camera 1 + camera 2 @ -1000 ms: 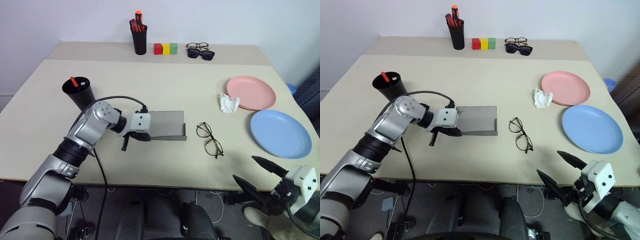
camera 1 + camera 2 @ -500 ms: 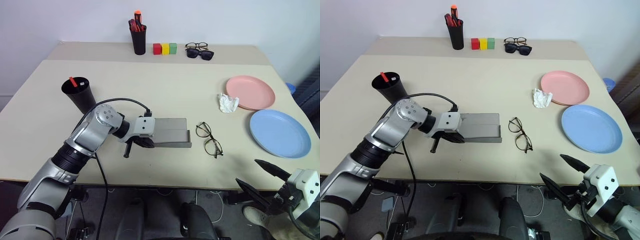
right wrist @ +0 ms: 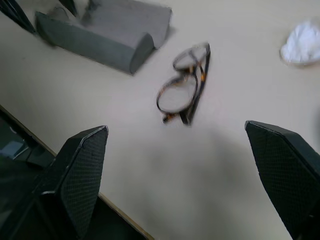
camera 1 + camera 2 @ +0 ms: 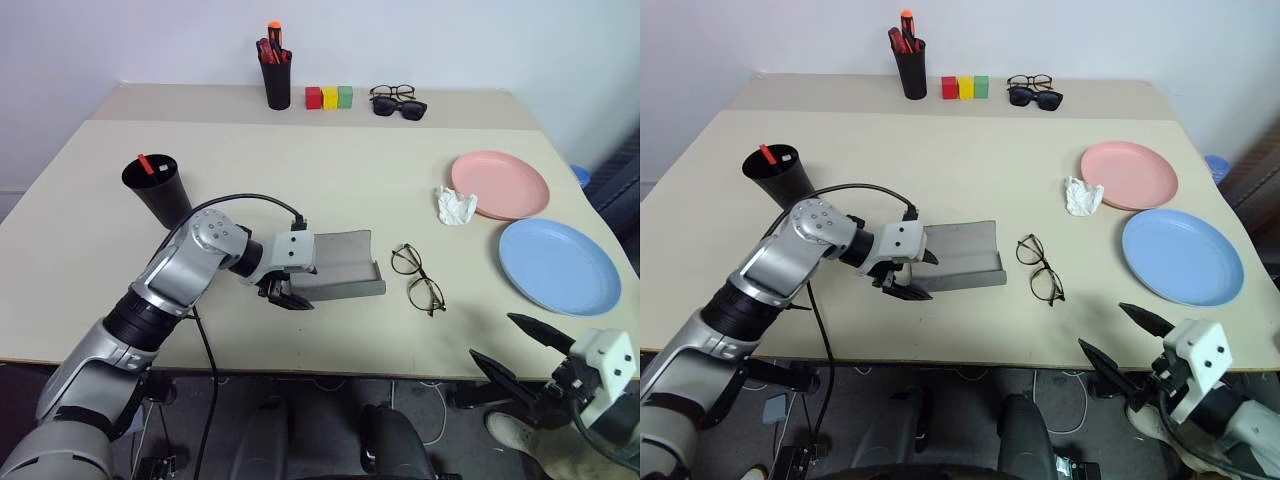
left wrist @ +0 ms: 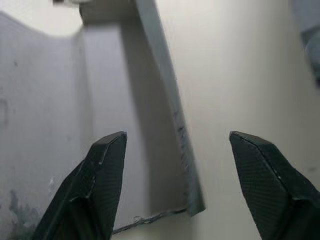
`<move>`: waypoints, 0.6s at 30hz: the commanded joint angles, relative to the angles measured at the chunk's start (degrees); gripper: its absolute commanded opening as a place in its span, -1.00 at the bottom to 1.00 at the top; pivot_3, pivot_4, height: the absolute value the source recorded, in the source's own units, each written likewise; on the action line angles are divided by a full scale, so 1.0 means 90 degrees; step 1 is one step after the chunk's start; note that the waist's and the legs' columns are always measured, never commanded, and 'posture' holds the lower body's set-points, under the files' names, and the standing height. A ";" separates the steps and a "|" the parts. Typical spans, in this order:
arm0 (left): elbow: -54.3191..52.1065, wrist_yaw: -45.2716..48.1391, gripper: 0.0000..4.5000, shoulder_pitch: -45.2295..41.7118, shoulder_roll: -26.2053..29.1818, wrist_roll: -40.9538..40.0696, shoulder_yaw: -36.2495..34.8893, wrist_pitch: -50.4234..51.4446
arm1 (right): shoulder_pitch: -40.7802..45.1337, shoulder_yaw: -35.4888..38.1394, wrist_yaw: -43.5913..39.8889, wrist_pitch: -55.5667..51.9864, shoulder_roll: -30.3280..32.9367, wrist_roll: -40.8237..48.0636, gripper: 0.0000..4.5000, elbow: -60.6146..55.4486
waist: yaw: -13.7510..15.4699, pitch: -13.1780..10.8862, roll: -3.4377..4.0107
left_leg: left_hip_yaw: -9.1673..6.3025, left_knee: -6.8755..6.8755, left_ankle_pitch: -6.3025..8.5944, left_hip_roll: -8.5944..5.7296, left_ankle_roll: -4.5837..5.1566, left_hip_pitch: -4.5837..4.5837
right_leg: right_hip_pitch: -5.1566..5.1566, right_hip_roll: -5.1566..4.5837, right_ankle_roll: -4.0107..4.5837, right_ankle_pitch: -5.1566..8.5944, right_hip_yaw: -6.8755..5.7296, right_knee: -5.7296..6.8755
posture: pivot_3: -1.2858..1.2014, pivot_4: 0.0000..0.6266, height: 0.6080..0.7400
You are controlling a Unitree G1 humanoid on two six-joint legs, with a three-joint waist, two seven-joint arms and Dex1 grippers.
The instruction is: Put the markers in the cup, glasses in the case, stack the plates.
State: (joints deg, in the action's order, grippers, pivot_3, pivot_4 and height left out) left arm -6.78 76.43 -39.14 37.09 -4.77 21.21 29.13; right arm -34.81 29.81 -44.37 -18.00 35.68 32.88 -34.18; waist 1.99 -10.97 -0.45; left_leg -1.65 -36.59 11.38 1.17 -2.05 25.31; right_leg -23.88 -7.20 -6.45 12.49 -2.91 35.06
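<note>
Case (image 4: 345, 265) lies open, seemingly empty, glasses (image 4: 419, 279) just beside.

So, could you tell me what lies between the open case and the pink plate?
The glasses and crumpled white tissue lie between the case and pink plate, seen in the left eye view.

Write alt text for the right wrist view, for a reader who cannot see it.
Thin black-rimmed glasses lie folded on a beige table, beside an open grey case and apart from it. The right gripper hangs open over the table's edge, one black finger each side. A crumpled white tissue sits further off.
</note>
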 commanded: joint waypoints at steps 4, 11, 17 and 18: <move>-0.0473 -0.0415 0.54 0.0675 0.0264 -0.0469 -0.1007 -0.0864 | 0.1366 -0.0281 0.1116 -0.2091 0.0768 0.0274 1.00 0.0000 | -0.0008 0.0006 0.0010 | 0.0003 -0.0004 0.0000 0.0005 0.0000 -0.0001 | -0.0001 0.0001 0.0012 -0.0008 0.0000 0.0003 | 0.03 -0.52 1.00; -0.0793 -0.0868 0.54 0.1305 0.0796 -0.0246 -0.1046 -0.0543 | 0.4188 -0.0863 0.2678 -0.5328 0.1231 0.1077 1.00 0.0079 | 0.0010 0.0004 0.0007 | 0.0003 -0.0010 0.0001 0.0007 0.0002 0.0004 | -0.0005 0.0007 0.0017 -0.0011 0.0001 0.0004 | 0.03 -0.52 1.00; -0.1238 -0.1331 0.54 0.1657 0.0854 -0.0271 -0.1069 0.0077 | 0.6292 -0.1645 0.4058 -0.7146 0.0262 0.0648 1.00 0.0558 | 0.0011 0.0002 0.0001 | 0.0003 -0.0013 0.0001 0.0005 0.0004 0.0018 | -0.0015 0.0007 0.0028 -0.0018 0.0002 0.0004 | 0.03 -0.52 1.00; -0.1302 -0.1391 0.54 0.1691 0.0859 -0.0271 -0.1054 0.0188 | 0.6487 -0.1771 0.4252 -0.7391 0.0070 0.0514 1.00 0.0606 | 0.0005 0.0002 0.0001 | 0.0004 -0.0013 0.0001 0.0005 0.0004 0.0018 | -0.0016 0.0008 0.0027 -0.0019 0.0002 0.0006 | 0.03 -0.52 1.00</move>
State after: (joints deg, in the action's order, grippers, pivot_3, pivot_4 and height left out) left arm -15.83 65.11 -24.19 44.52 -6.83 12.51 29.29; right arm 21.63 15.16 -9.45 -80.62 37.79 39.52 -28.92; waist 2.03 -10.95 -0.45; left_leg -1.62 -36.70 11.38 1.23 -2.02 25.46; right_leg -24.03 -7.12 -6.21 12.32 -2.89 35.13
